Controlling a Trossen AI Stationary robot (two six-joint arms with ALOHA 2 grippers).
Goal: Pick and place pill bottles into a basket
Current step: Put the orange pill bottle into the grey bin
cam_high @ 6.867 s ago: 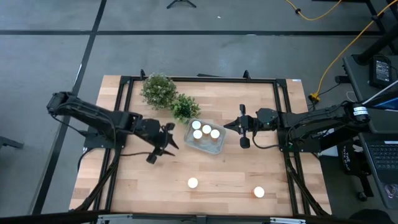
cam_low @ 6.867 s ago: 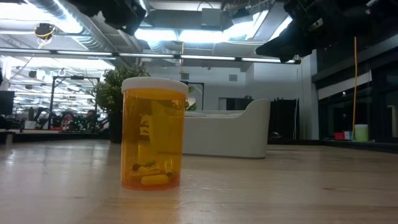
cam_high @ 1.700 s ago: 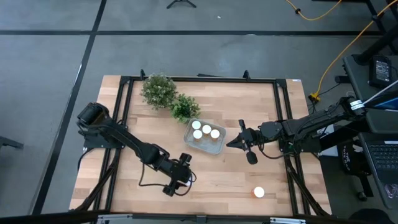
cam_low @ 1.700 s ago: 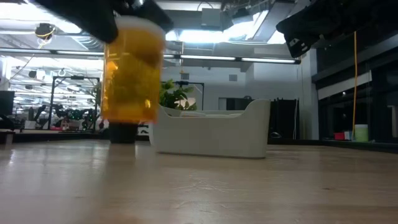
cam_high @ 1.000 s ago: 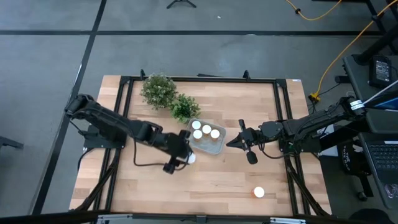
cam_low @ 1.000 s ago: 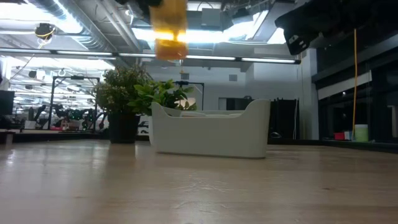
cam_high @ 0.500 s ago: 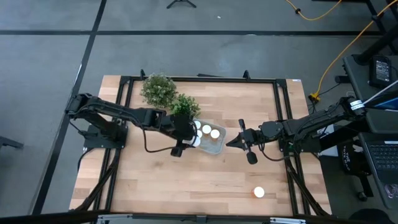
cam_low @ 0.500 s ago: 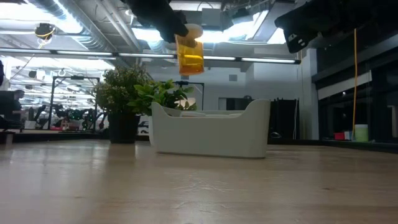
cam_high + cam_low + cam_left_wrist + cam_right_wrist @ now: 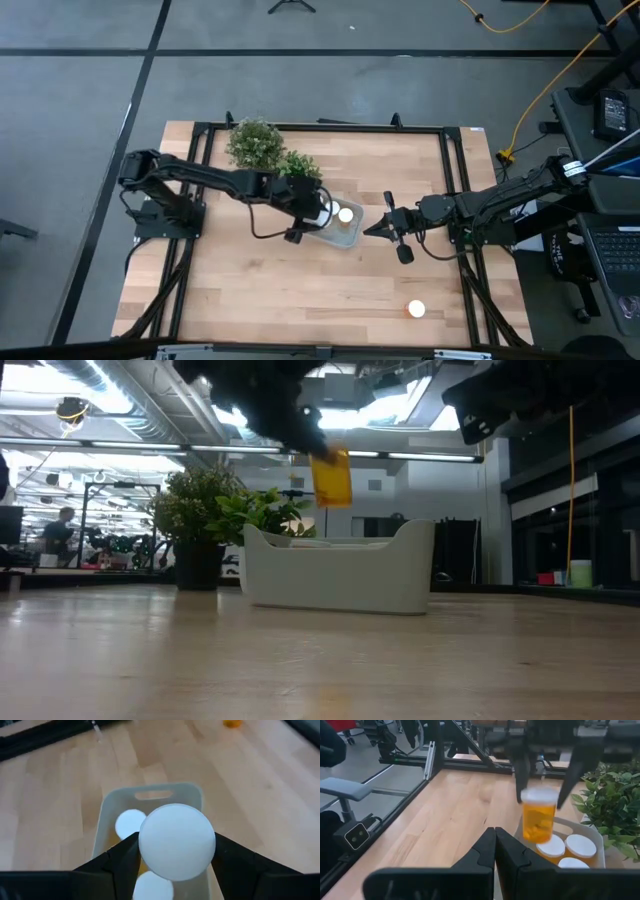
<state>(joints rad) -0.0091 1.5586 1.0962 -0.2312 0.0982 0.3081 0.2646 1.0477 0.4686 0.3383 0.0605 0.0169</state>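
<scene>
Left arm: reaches from the table's left edge toward the middle, past two potted plants (image 9: 265, 148) at the table's far side.
Left gripper (image 9: 176, 851): its two dark fingers are clamped on the white cap of an orange pill bottle (image 9: 331, 478), holding it in the air above the basket.
Basket (image 9: 340, 575): pale grey-blue bin at the table's centre, just beside the plants. At least three capped bottles (image 9: 580, 846) stand inside.
Right gripper (image 9: 390, 226): waits just to the right of the basket, fingers pressed together on nothing.
Loose bottle (image 9: 416, 310): stands alone near the table's front edge, right of centre, well apart from the basket.
Risk: the held bottle hangs over bottles already standing inside. Judging from that, letting go here could land it on their caps, so it might tip sideways or bounce over the rim.
</scene>
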